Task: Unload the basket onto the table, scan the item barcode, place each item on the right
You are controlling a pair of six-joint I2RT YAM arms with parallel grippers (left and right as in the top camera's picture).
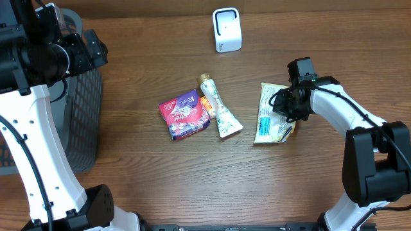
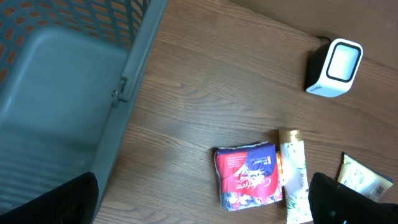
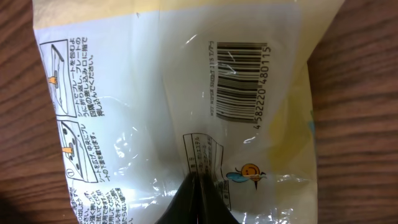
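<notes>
4 items lie on the table (image 1: 160,173). The right jaws, pressed together, pinch the yellow pouch (image 1: 270,119), its barcode (image 3: 239,84) facing up. The left jaws are spread wide above the basket (image 1: 87,115).

Overhead view is evenly lit by soft diffuse light, wood table (image 1: 160,173) mid-bright, only faint short shadows beside the items; white scanner (image 1: 227,29) reads brightest. Left wrist view is slightly soft, with the basket (image 2: 56,93) close up and a bit out of focus and the left gripper's fingers (image 2: 56,202) just black blurry blobs in the bottom corners. Right wrist view is sharp: barcode (image 3: 239,81) crisp, white glare streaks across the packet (image 3: 124,93) film, dark wedge at bottom centre.
</notes>
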